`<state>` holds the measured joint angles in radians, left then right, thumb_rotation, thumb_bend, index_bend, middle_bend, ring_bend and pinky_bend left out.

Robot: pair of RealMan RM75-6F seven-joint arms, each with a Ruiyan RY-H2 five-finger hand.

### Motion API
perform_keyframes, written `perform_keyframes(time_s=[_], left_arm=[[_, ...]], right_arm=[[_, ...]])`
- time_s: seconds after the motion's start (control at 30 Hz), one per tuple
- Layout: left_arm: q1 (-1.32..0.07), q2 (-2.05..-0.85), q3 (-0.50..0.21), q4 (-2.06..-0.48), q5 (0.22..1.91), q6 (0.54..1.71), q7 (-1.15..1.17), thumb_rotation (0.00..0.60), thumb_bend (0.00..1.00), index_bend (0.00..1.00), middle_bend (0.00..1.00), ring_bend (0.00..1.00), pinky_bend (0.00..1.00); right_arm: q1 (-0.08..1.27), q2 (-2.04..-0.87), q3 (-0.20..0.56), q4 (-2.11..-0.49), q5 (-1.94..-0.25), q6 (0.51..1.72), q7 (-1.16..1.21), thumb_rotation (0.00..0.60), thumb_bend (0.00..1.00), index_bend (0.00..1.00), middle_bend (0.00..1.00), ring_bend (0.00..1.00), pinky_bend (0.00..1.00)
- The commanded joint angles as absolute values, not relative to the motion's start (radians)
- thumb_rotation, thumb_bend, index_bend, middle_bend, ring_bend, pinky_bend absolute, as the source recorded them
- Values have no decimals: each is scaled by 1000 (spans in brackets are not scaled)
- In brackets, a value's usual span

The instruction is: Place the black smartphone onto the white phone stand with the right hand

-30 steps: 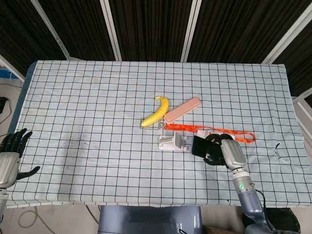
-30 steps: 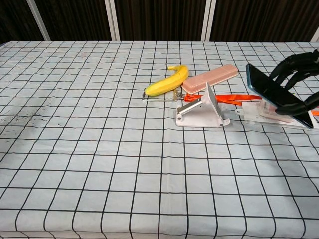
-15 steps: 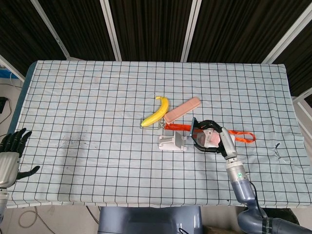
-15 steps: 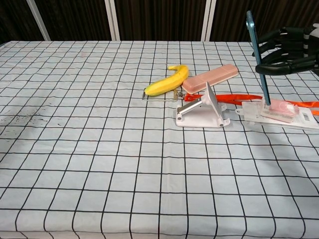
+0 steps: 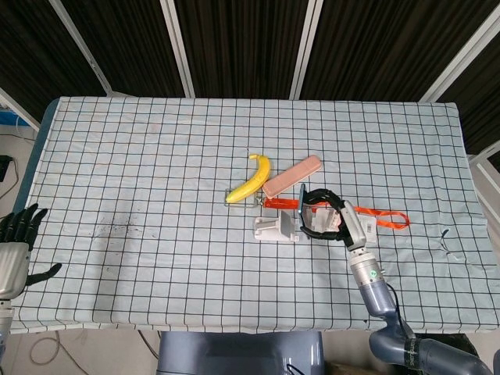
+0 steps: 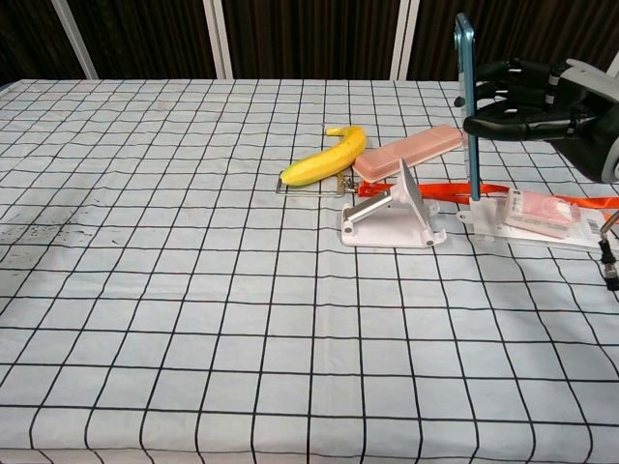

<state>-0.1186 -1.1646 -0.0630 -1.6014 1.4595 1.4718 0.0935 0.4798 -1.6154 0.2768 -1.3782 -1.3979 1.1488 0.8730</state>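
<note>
Leftward since before, right hand [image 6: 542,101] grips smartphone [image 6: 467,97] (upright) near stand [image 6: 395,217]; left hand [image 5: 14,242] open.

Right hand [image 6: 527,106] holds smartphone [image 6: 466,87] upright beside stand [image 6: 395,215].

From high overhead we see the whole surface [image 5: 156,195]; from chest height (closer, low) we share its middle.
</note>
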Motion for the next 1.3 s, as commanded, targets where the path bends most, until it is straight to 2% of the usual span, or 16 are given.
perform_keyframes(time_s=[0.03,0.5,1.3], left_arm=[[-119,-1167,-65,-1599,1456,1471,97,600,0,0,0,0,0],[-122,-1175,-71,-1588,1439,1464,117,600,0,0,0,0,0],[-125,-1178,-73,-1585,1417,1449,139,600,0,0,0,0,0]], right_arm=[[493,-1644,274,-1335,-1402,1145,899,600,701,503,503,363,210],[527,-1733,266,-1182,-1405,1124,1030,600,715,503,500,361,210],[563,-1817,263,-1046,-1395,1104,1116,600,715,503,500,361,210]])
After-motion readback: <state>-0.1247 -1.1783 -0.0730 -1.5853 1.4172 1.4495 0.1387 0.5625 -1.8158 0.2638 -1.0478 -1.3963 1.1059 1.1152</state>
